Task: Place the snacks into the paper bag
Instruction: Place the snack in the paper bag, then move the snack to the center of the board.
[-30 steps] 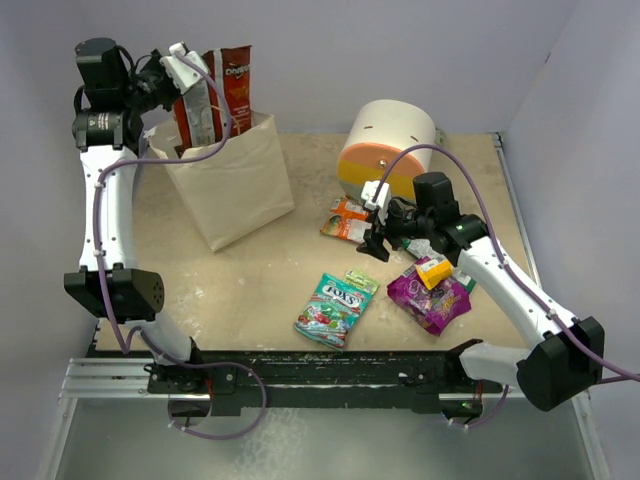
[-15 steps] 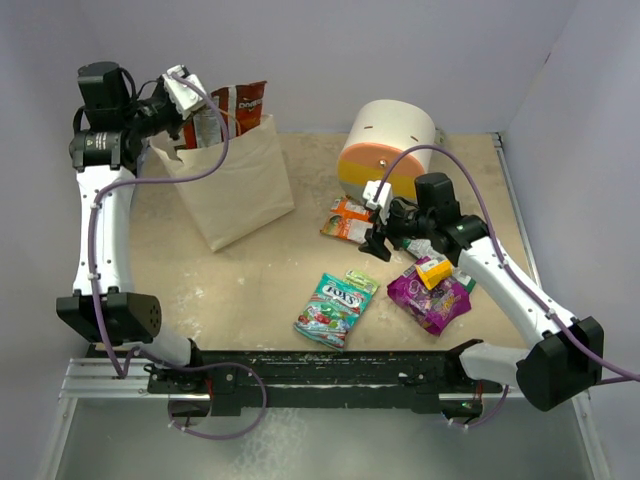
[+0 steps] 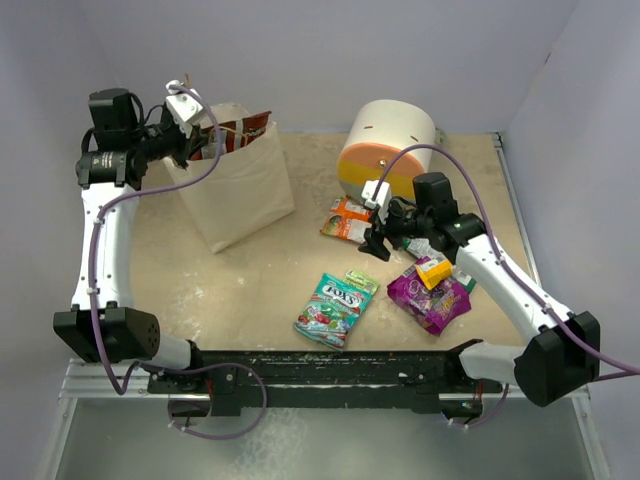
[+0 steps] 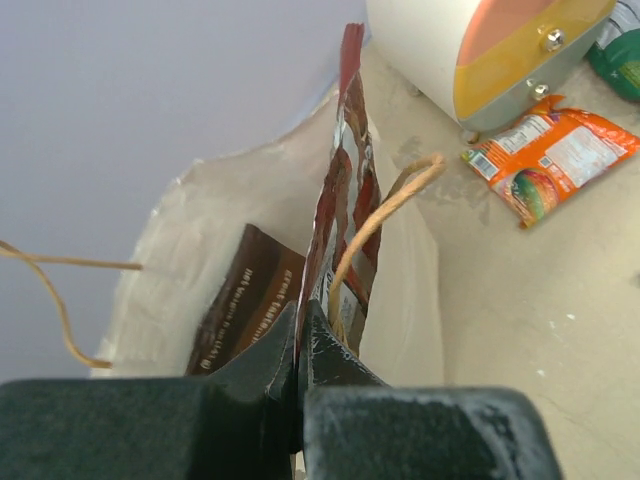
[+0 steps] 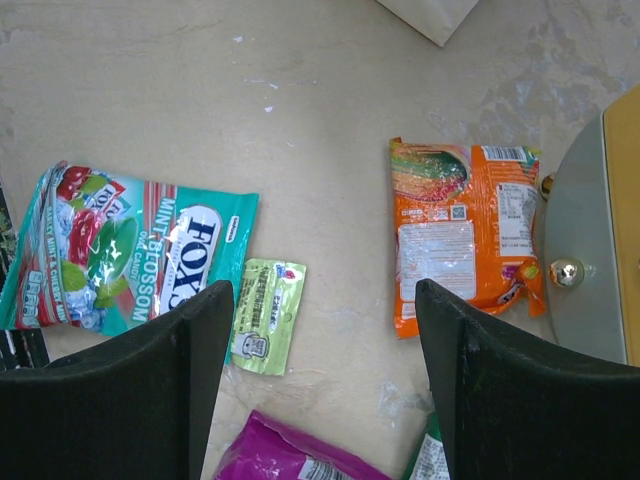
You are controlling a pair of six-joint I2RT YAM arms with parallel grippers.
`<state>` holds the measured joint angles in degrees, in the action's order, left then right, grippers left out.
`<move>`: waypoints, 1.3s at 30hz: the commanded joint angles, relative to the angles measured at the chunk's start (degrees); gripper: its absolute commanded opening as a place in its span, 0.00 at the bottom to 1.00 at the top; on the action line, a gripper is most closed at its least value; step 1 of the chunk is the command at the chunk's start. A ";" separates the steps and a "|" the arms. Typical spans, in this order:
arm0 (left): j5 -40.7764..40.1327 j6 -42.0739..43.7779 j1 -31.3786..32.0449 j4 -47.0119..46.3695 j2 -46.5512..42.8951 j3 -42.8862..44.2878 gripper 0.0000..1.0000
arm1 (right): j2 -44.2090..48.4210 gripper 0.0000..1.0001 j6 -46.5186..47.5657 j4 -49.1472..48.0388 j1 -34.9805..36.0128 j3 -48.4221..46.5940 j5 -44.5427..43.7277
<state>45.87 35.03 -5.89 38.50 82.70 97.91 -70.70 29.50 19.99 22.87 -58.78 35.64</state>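
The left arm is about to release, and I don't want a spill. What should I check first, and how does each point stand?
1. Left gripper shut on red packet: ok.
2. Packet's lower end inside paper bag: ok.
3. Twine handle clear of the pinch: cannot tell.
4. Brown packet down in the bag: ok.
5. Right gripper open, near orange packet: ok.
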 commanded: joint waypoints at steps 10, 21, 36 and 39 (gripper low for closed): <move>-2.60 -9.32 -0.18 -4.03 -1.76 -6.98 0.04 | -0.38 0.76 -0.62 -1.82 -0.11 0.05 2.02; -5.06 -8.65 -0.17 0.08 -2.16 -6.79 0.20 | -0.54 0.77 -0.82 -2.07 -0.11 0.35 2.49; -19.03 -3.53 -0.18 2.11 -11.21 -5.90 0.43 | -1.22 0.77 -0.78 -2.87 -0.11 0.60 -0.82; -22.58 -3.48 -0.18 1.81 -13.99 -7.27 0.49 | -1.39 0.77 0.05 -1.36 -0.11 0.29 -1.83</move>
<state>29.39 30.33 -5.87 41.65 72.88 90.54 -72.12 29.12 19.18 22.85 -58.54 35.40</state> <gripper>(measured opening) 0.463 0.773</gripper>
